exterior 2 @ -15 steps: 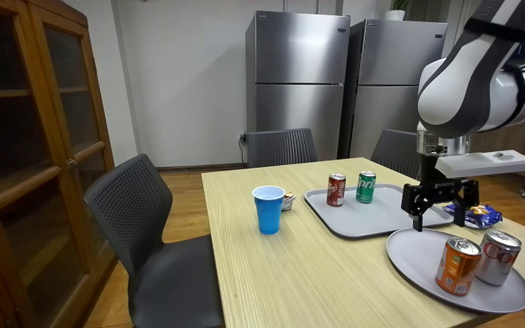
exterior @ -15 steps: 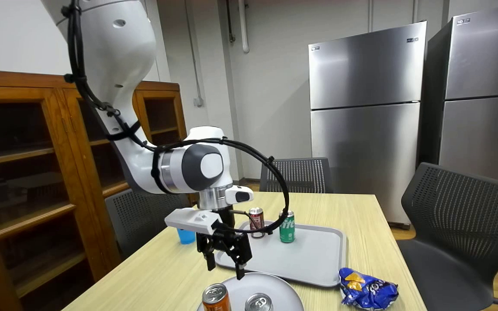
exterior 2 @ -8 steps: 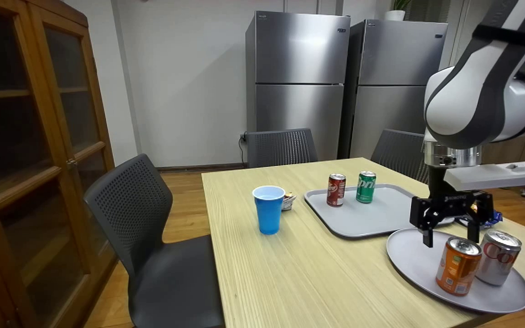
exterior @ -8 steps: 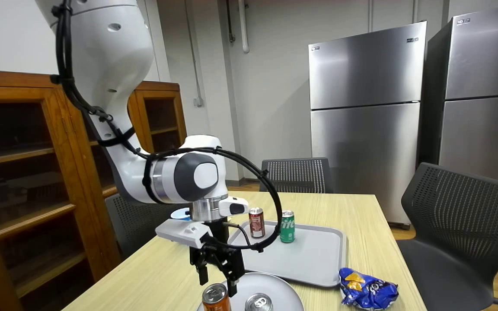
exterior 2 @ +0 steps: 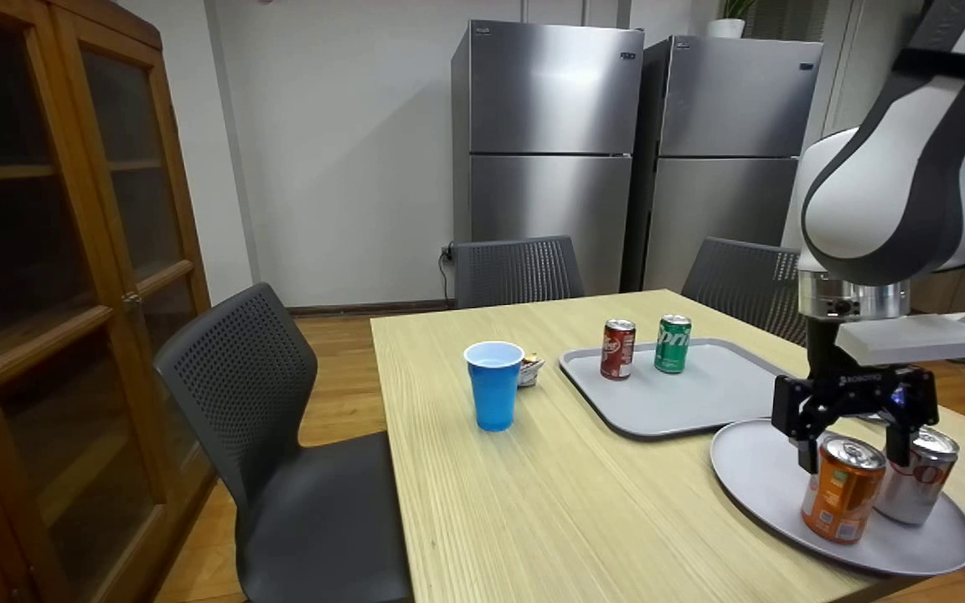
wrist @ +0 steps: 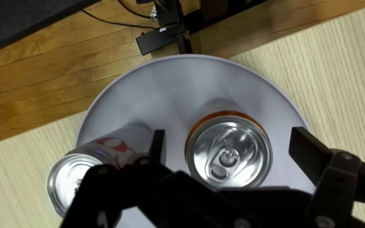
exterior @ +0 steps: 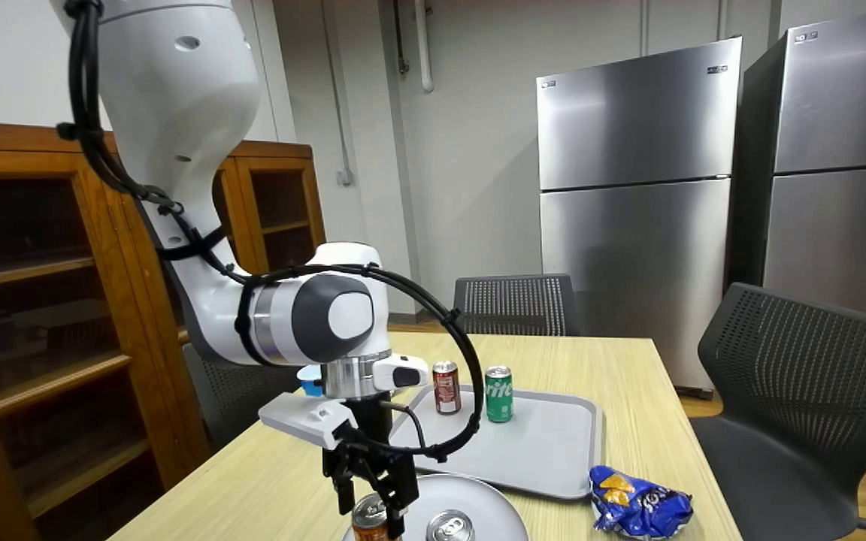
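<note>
One pincer (wrist: 229,139), spread wide, with jaws at nine and three o'clock of an upright orange can (exterior 2: 841,502) in the wrist view and a gap visible on each side. Just beyond the nine o'clock jaw, partly hidden, a silver can (exterior 2: 922,486) with red lettering. Beneath both cans, a round gray plate (exterior 2: 759,461) at the edge of the table (exterior 2: 533,511). At ten o'clock from the orange can in an exterior view, a gray tray (exterior 2: 700,398) bearing a red can (exterior 2: 617,350) and, at three o'clock from that, a green can (exterior 2: 673,343). Just off the tray's four o'clock corner in an exterior view, a blue snack bag (exterior: 636,503). Farther, between nine and ten in an exterior view, a blue cup (exterior 2: 495,389); farthest, toward eleven, two steel refrigerators (exterior 2: 549,209).
</note>
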`<state>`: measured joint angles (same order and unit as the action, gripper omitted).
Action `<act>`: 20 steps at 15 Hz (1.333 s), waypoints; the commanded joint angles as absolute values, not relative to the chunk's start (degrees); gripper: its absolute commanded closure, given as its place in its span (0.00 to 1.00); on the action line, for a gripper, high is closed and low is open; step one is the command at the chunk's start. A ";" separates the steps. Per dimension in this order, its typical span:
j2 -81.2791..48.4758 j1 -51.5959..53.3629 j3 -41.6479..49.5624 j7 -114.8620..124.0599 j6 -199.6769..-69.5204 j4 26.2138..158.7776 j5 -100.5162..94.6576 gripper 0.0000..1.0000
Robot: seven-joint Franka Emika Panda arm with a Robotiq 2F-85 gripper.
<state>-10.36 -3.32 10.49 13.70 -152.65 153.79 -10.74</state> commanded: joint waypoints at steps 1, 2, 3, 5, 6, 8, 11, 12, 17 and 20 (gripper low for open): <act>-7.13 -2.64 11.42 16.57 -153.02 156.37 -12.74 0.26; -7.02 -2.62 11.58 17.09 -152.97 156.37 -12.93 0.34; -6.85 -2.70 11.56 17.09 -152.94 156.44 -12.84 0.41; -6.70 -2.71 11.67 17.35 -152.83 156.35 -13.09 0.58; -6.56 -2.72 11.66 17.39 -152.71 156.28 -13.13 0.62; -6.47 -2.63 11.81 17.54 -152.38 156.10 -13.83 0.62; -5.73 -2.57 11.87 17.43 -151.91 155.87 -15.21 0.62; -5.26 -2.49 11.91 17.49 -151.69 155.73 -16.13 0.62; -2.72 -2.84 11.19 17.54 -151.04 154.56 -19.92 0.62; -2.36 -3.35 10.34 16.54 -151.01 152.78 -20.23 0.62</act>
<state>-4.67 -3.30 11.13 15.62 -152.63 154.05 -18.66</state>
